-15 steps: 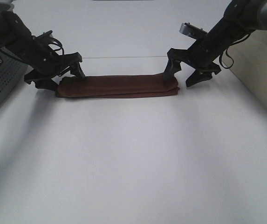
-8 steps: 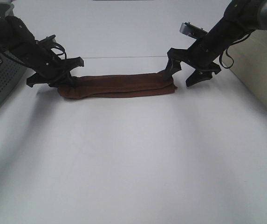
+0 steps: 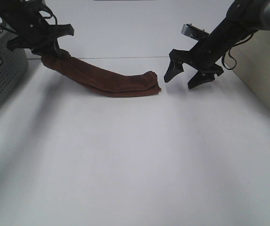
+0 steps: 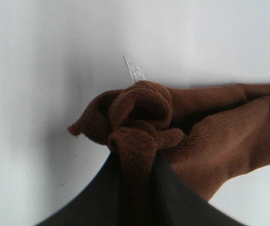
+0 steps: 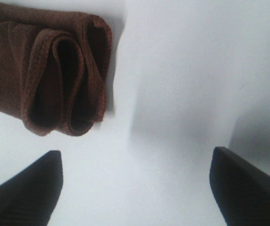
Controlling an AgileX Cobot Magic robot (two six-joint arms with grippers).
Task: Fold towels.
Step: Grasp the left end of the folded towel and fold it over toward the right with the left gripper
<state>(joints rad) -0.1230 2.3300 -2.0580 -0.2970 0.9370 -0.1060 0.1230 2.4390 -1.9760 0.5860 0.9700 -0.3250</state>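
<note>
Exterior high view gives us the left gripper [image 3: 50, 48] at far left, clamped on the raised end of the folded maroon towel [image 3: 118, 82] (white tag [image 4: 135, 71] peeking out there); its other end lies on the table [image 3: 135, 155]. Just right of it, we see the right gripper [image 3: 181, 80] spread wide, touching nothing.

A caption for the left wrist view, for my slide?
Left jaws clamp the bunched end of the maroon towel, white tag showing.

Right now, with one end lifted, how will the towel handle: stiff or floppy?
Likely floppy: the towel sags from the left gripper down to the table. Probably light; one pinched end holds it. Its layers may slip apart.
</note>
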